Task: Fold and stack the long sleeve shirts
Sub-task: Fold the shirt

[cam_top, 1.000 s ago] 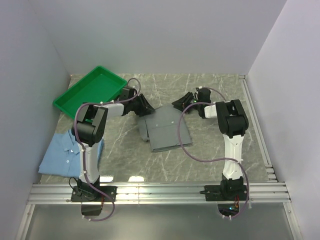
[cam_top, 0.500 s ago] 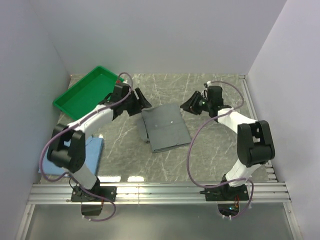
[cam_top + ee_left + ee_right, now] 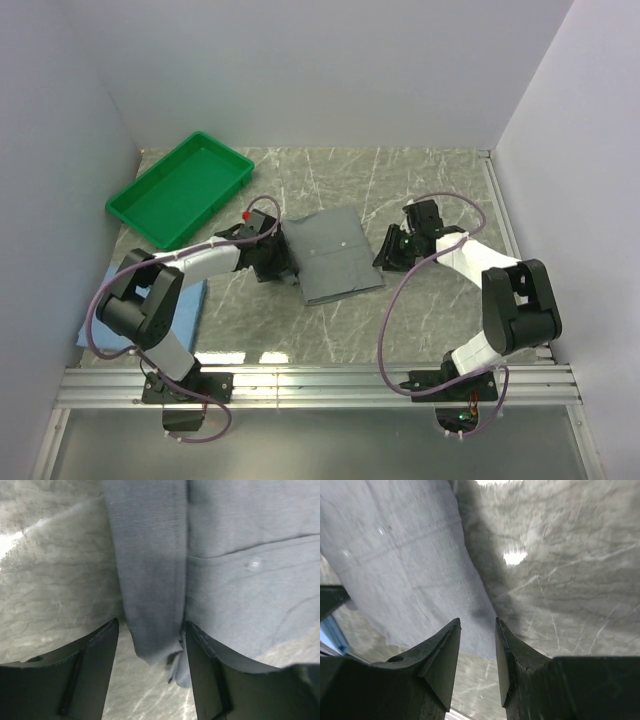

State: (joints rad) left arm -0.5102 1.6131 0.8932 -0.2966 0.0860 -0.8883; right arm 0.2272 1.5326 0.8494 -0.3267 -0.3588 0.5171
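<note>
"How far along is it?"

"The grey shirt (image 3: 332, 255) looks folded, right of the green tray (image 3: 180, 188). The blue shirt (image 3: 190, 300), nearer us than the tray, isn't stacked yet."

"And the end effectors?"

"Both are spread. The left end effector (image 3: 151, 625) straddles the grey shirt's tray-side edge, and the right end effector (image 3: 477, 622) is over the opposite edge."

The folded grey shirt (image 3: 330, 255) is hemmed in at 9 o'clock by the left gripper (image 3: 285, 265) and at 3 o'clock by the right gripper (image 3: 384, 257). Bare table (image 3: 430, 180) is left at 12 and 6 o'clock. The 10 o'clock corner is blocked by the green tray (image 3: 180, 188), 8 o'clock by the blue shirt (image 3: 192, 297).
</note>
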